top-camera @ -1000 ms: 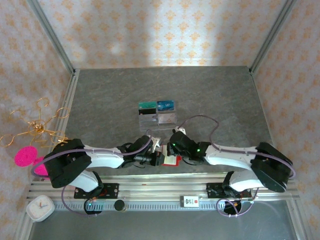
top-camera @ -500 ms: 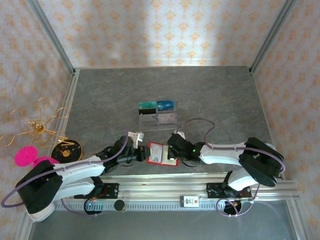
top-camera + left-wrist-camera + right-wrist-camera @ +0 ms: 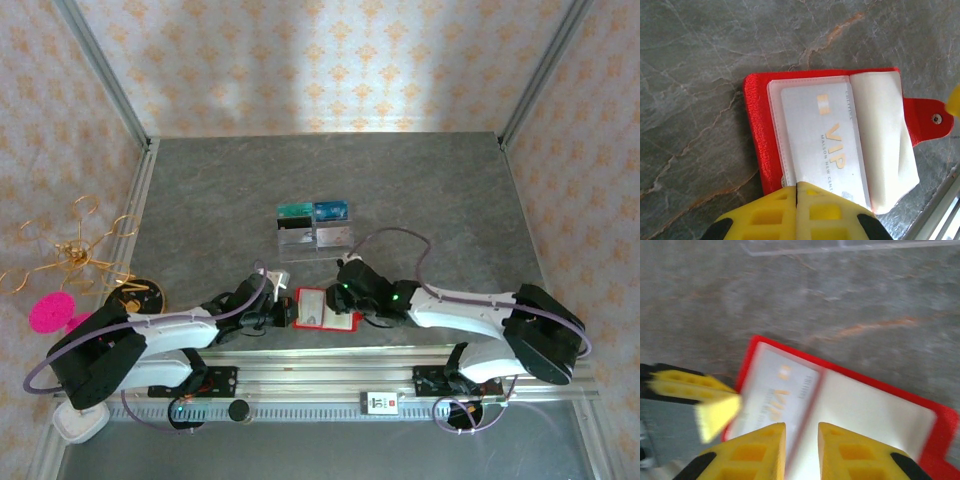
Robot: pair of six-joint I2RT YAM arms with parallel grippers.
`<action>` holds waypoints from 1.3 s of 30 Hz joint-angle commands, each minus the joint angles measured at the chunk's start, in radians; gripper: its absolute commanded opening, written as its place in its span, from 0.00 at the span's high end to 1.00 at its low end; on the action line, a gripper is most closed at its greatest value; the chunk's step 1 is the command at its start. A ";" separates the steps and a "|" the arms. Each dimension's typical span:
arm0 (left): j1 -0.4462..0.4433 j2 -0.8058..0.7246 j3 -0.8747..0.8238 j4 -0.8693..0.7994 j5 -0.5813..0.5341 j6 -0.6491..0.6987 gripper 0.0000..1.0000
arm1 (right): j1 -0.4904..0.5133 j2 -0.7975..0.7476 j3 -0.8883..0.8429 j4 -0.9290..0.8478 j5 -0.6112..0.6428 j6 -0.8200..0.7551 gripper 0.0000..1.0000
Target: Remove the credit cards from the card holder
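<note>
The card holder [image 3: 324,309] lies open on the table near the front edge, red with pale inner pockets [image 3: 756,135] [image 3: 941,434]. A pale credit card [image 3: 824,140] printed VIP sits in its left pocket, blurred in the right wrist view [image 3: 774,390]. My left gripper [image 3: 291,313] [image 3: 796,186] is shut, its tips over the holder's near end at the card's edge; I see no pinch. Its yellow fingers [image 3: 715,409] also appear at the holder's left edge. My right gripper [image 3: 347,302] [image 3: 801,427] hovers over the holder's fold, jaws slightly apart with nothing between them.
A clear compartmented tray [image 3: 315,238] stands behind the holder, with a teal card [image 3: 294,211] and a blue card [image 3: 331,210] upright in it. Off the table's left are a gold wire stand [image 3: 70,255], a pink disc [image 3: 48,312] and a black disc [image 3: 135,298]. A metal rail [image 3: 400,365] lines the near edge.
The left gripper drew back to the left, then returned shut to the holder's left end. The right gripper's jaws have parted a little. The holder now lies spread flat.
</note>
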 commanded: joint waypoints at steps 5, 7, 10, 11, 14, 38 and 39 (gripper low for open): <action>-0.037 -0.031 -0.028 0.031 0.004 -0.034 0.95 | -0.006 0.176 0.108 0.023 -0.137 0.064 0.77; -0.041 -0.031 -0.031 0.030 0.001 -0.035 0.97 | -0.009 0.210 0.112 0.025 -0.139 0.088 0.77; -0.042 -0.028 -0.036 0.031 0.000 -0.035 1.00 | -0.014 0.231 0.113 -0.007 -0.100 0.114 0.77; -0.043 -0.024 -0.038 0.035 0.003 -0.035 1.00 | -0.016 0.229 0.106 -0.011 -0.085 0.122 0.77; -0.043 -0.003 -0.039 0.041 0.007 -0.033 1.00 | -0.016 0.225 0.098 -0.030 -0.057 0.140 0.76; -0.051 0.058 -0.039 0.061 0.035 -0.034 1.00 | -0.016 0.236 0.065 -0.022 -0.062 0.169 0.83; -0.051 0.058 -0.040 0.063 0.037 -0.035 1.00 | -0.016 0.225 0.054 -0.011 -0.065 0.170 0.82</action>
